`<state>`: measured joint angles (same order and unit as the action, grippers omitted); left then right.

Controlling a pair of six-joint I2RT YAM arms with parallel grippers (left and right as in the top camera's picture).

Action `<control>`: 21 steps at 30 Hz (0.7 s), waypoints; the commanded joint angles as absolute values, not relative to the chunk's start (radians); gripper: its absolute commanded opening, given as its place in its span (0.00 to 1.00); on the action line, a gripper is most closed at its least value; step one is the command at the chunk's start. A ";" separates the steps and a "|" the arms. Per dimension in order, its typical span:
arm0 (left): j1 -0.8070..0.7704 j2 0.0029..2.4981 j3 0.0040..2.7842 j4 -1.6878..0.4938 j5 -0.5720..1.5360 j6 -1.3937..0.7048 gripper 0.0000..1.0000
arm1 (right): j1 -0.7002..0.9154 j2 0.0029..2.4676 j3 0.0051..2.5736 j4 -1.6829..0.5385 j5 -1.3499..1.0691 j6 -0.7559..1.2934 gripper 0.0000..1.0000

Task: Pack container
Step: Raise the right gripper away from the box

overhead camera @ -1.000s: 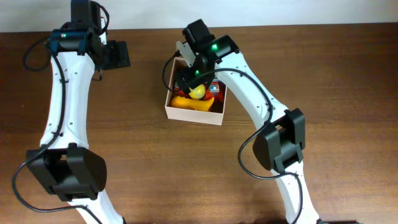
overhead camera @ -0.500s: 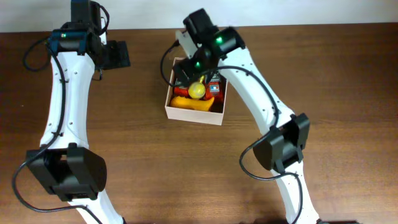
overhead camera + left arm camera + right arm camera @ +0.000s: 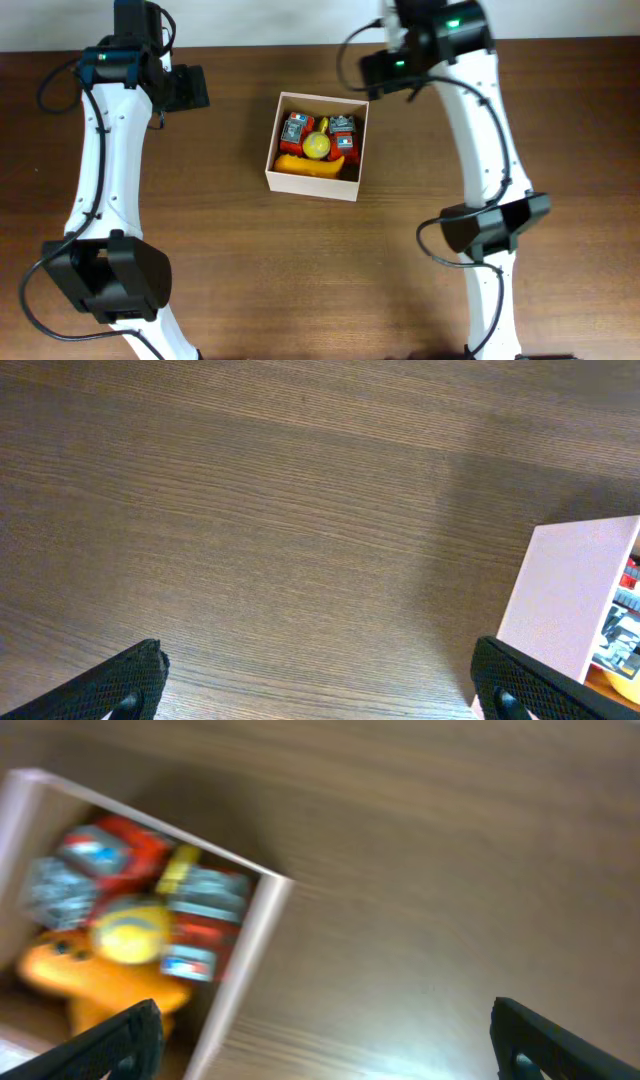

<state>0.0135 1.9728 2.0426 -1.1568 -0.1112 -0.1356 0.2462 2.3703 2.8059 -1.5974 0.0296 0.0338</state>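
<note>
Container (image 3: 312, 186) sits at centre frame on the table (image 3: 220, 260), holding an orange toy (image 3: 305, 166), a yellow ball (image 3: 317, 146) and two red-and-blue toys (image 3: 293, 130). Right gripper (image 3: 375, 68) has withdrawn from the box to upper right, fingers spread, empty, so that deposit appears complete. Left gripper (image 3: 190, 88), upper left, is open and idle.

Open worktop (image 3: 300, 280) around a crowded centre
Toys (image 3: 317, 147) fill the container (image 3: 312, 186) at mid-frame; left arm (image 3: 100, 150) and right arm (image 3: 490, 130) stand well apart either side.
</note>
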 commanded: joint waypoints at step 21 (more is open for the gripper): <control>0.016 1.948 2.061 -1.104 -0.100 -0.145 0.99 | 0.026 2.348 2.818 -1.699 0.158 0.235 0.99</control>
<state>0.0135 1.9728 2.0426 -1.1160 -0.1108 -0.1356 0.0212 2.3703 2.8063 -1.6928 0.1493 0.2291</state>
